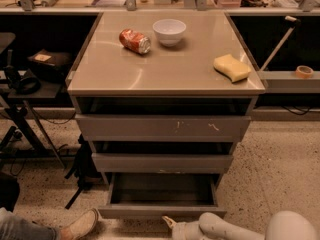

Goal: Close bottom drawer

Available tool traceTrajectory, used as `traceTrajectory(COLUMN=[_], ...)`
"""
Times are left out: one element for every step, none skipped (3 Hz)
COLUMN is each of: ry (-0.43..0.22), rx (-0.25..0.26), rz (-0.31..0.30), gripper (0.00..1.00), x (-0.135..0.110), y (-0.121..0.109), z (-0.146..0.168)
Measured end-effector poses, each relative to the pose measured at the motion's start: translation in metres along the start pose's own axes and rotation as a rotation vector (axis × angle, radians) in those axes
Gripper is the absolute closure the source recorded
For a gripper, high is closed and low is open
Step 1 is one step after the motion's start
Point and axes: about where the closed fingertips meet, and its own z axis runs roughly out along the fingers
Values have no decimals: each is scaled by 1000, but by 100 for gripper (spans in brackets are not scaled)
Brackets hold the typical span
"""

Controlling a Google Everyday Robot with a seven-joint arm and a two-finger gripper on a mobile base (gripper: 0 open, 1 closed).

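So the bottom drawer [161,211] is pulled out at the foot of the cabinet, its bare grey tray open to view and its plain flat front facing me. My gripper [172,224] sits low, just in front of that front panel, a bit right of its middle and right by its lower edge. I honestly can't tell if it's actually touching, but the gripper is apart. My pale arm comes in from the bottom right corner.

Above it, the mid-width drawer [162,162] sticks out less, and the widest drawer [162,127] has white scratch marks on its front.

Up on the counter [165,79] there's a red can [134,40] lying on its side, a white bowl [169,31] just beside it, and a yellow sponge [231,67] near the right edge.

Somebody's shoe [80,225] is on the floor at the lower left.
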Motion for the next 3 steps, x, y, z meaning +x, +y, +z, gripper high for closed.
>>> traceTrajectory(ry=[-19, -30, -38], rx=[36, 57, 85], rz=[-13, -16, -11], gripper=[0, 0, 0], x=[-30, -52, -70], y=[-29, -53, -75], z=[28, 51, 69])
